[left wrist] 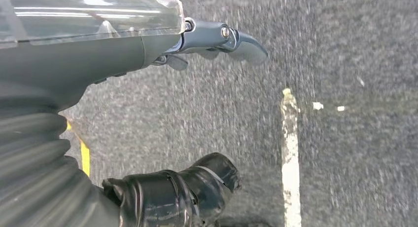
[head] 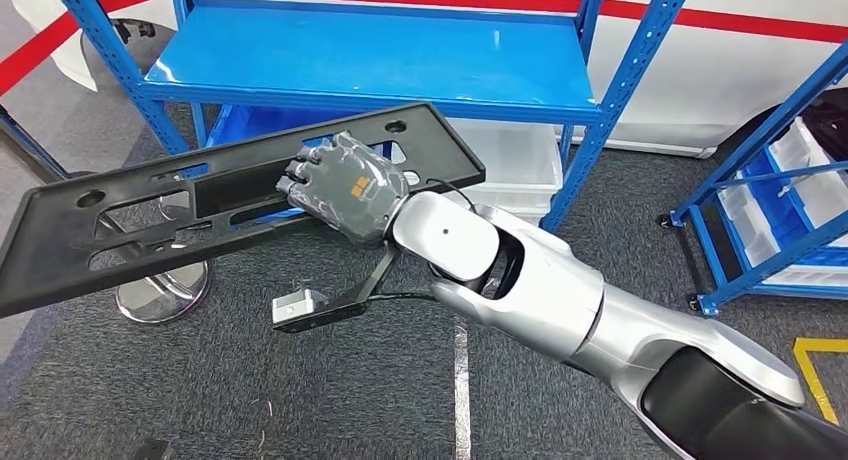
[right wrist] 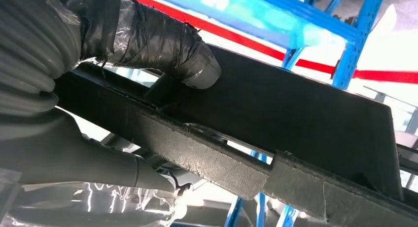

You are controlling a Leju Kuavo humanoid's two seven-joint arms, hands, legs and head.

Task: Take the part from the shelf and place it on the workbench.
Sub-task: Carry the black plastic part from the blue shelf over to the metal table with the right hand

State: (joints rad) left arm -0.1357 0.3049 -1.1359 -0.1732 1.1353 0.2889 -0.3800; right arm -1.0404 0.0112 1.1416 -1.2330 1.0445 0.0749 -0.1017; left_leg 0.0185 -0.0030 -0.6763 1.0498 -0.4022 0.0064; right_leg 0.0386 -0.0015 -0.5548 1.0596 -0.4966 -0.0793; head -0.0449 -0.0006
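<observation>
A long flat black plastic part [head: 150,215] with several cut-outs hangs tilted in the air in front of the blue shelf [head: 370,60], its left end lower. My right hand [head: 345,185] grips it right of the middle, fingers over the top face. Up close, the thumb [right wrist: 167,47] presses on one face of the part [right wrist: 305,113] while the rest of the hand lies over the other. My left hand [left wrist: 187,44] hangs over the grey floor with nothing in it, fingers slightly curled and apart.
The blue shelf's upper board is bare; a clear plastic bin [head: 520,170] sits beneath it. A second blue rack [head: 770,210] with white bins stands at the right. A round metal stand base [head: 160,290] rests on the grey carpet below the part.
</observation>
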